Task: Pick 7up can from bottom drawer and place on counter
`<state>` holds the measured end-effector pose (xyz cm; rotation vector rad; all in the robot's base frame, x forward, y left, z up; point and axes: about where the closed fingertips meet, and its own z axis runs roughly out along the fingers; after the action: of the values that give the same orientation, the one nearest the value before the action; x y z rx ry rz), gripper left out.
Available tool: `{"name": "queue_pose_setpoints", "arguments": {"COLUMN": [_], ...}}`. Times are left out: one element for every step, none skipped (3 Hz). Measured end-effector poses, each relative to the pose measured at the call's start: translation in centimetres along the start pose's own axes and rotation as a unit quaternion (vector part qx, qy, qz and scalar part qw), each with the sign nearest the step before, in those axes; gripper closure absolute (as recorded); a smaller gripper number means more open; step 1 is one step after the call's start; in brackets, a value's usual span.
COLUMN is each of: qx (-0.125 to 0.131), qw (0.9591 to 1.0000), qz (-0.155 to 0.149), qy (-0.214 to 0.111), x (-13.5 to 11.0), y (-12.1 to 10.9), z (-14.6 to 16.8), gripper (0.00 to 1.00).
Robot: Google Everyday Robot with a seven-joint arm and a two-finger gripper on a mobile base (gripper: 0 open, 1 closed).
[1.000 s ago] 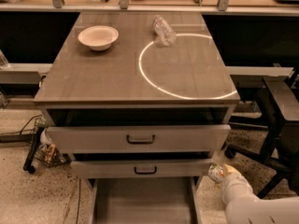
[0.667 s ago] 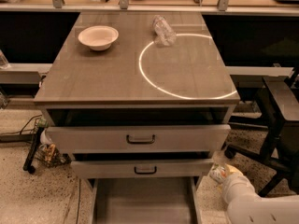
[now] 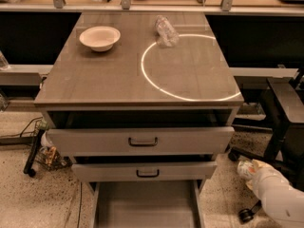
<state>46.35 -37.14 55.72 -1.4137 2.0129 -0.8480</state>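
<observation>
The 7up can shows as a small pale silver-green can at the tip of my white arm, low at the right, beside the cabinet and above the floor. My gripper is shut on it. The bottom drawer is pulled out below the two handled drawers, and the part of its flat grey floor that I see holds nothing. The counter is the glossy wood-grain top with a bright ring of light on its right half.
A white bowl sits at the counter's back left and a clear plastic bottle lies at the back middle. Both upper drawers stand partly open. A dark wheeled chair stands at the right, and cables and clutter lie on the floor at the left.
My arm with the can has moved to the right and slightly up, away from the bottom drawer's right side. Nothing else has moved.
</observation>
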Motion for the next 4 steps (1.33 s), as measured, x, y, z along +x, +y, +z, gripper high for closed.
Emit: {"name": "queue_pose_setpoints", "arguments": {"qx": [0.002, 0.025, 0.069, 0.135], "qw": [0.9998, 0.9996, 0.9976, 0.9894], "qz": [-0.009, -0.004, 0.009, 0.033], "qy": [0.019, 0.015, -0.004, -0.044], "x": [3.6, 4.4, 3.8, 1.6], "y": [-2.7, -5.2, -8.8, -13.6], "z": [-2.5, -4.8, -7.5, -10.2], "gripper": [1.00, 1.00, 1.00, 1.00]}}
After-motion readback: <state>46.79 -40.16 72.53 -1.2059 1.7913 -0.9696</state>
